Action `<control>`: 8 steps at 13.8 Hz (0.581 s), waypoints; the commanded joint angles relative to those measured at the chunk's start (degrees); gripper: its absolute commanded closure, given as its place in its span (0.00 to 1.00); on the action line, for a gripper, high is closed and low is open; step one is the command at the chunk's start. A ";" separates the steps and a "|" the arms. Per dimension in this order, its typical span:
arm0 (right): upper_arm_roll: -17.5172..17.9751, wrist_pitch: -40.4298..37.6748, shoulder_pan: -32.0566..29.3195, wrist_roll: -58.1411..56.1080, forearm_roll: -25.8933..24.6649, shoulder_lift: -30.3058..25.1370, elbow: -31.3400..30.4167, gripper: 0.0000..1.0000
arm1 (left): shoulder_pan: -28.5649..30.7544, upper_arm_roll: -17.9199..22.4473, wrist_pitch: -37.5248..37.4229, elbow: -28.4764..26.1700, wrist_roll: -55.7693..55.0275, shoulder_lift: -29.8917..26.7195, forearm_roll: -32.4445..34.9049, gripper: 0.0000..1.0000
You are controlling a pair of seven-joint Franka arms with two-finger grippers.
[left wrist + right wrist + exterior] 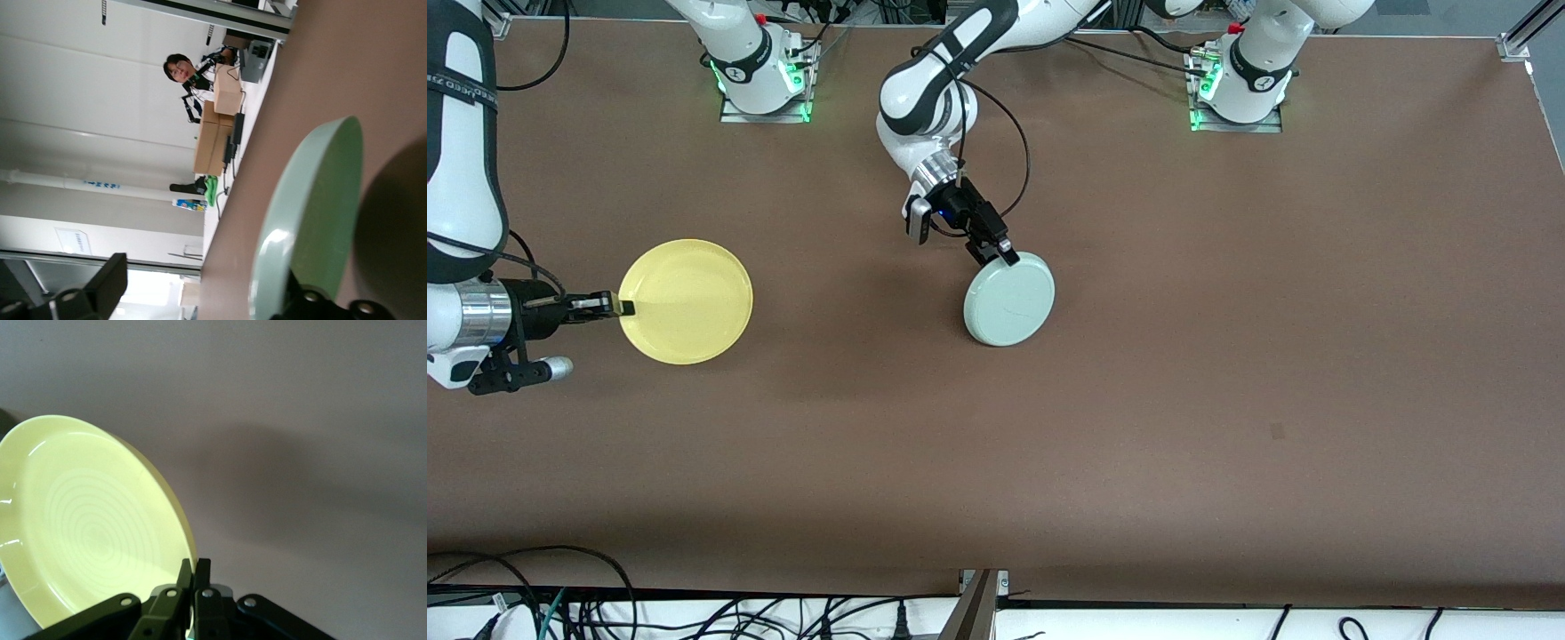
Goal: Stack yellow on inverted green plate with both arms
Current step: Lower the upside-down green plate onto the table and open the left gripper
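Green plate (pixel 1009 300) tilted, not yet flat on surface (pixel 1227 356) as base. Left gripper (pixel 996 249) at its rim, fingers apart. Yellow (pixel 686 301) toward right arm's end, clamped by right gripper (pixel 615 308) for carrying.

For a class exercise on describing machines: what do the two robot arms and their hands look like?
Both arms are large, white and jointed, with dark grey bands at the joints. Black cables trail along them, and green lights glow at their bases. Each wrist ends in a silver metal ring, then a black two-finger hand: the left hand and the right hand. The right arm carries dark lettering on one band.
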 commanded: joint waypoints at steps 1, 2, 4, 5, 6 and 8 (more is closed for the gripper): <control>0.05 -0.77 -0.23 -0.95 0.63 -0.19 -0.19 1.00 | -3.27 0.50 -0.58 1.82 -7.83 0.93 -6.73 0.00; 0.05 -0.77 -0.06 -0.86 0.63 -0.19 -0.28 1.00 | -3.98 0.41 -0.23 1.82 -11.38 0.84 -9.74 0.00; 0.05 -0.77 0.82 -0.43 0.63 -0.27 -0.45 1.00 | -4.95 0.32 2.48 1.91 -12.82 0.32 -11.52 0.00; 0.05 -0.59 0.74 -0.51 0.63 -0.19 -0.54 1.00 | -4.87 -0.11 4.41 2.08 -13.34 0.31 -12.40 0.00; 0.05 -0.50 0.65 -0.60 0.63 -0.27 -0.98 1.00 | -4.52 -0.12 7.82 2.52 -15.52 0.31 -13.80 0.00; 0.05 -0.24 0.74 -0.51 0.63 -0.27 -1.51 1.00 | -3.03 -0.03 17.47 2.61 -22.89 0.31 -16.44 0.00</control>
